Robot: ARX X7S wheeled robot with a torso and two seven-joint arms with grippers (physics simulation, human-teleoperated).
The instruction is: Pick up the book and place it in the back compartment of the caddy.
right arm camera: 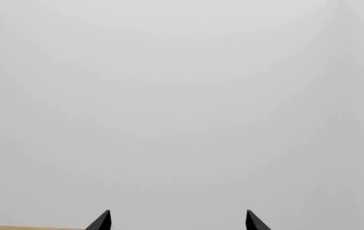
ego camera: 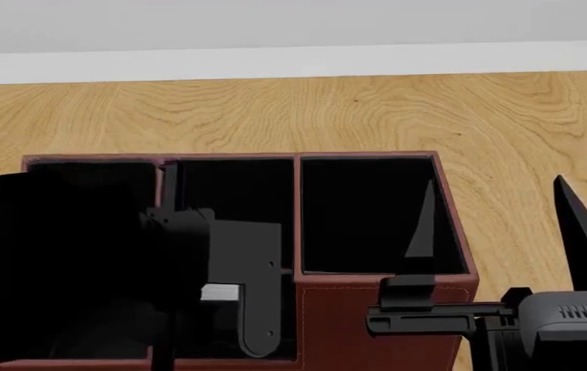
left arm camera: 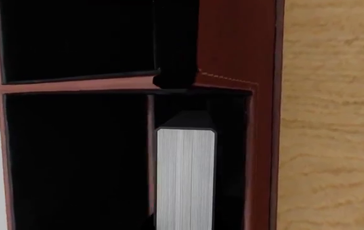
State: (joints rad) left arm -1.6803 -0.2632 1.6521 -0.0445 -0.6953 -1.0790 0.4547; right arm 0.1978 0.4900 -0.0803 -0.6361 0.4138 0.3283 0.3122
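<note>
Left claw (ego camera: 226, 297) hangs over the caddy (ego camera: 376, 305), pinching the book (left arm camera: 185, 179) upright to fit 1 narrow cell

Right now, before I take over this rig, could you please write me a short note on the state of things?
Left gripper: down over the caddy. Its fingers are hidden, so I cannot tell whether it is open or shut.
Right gripper: open, empty, off to the side.
Book: standing on edge in a narrow cell next to the caddy's outer wall.
Done: book lifted and brought into the caddy.
Left: confirm this cell is the back compartment, release, withdraw the left arm.
</note>
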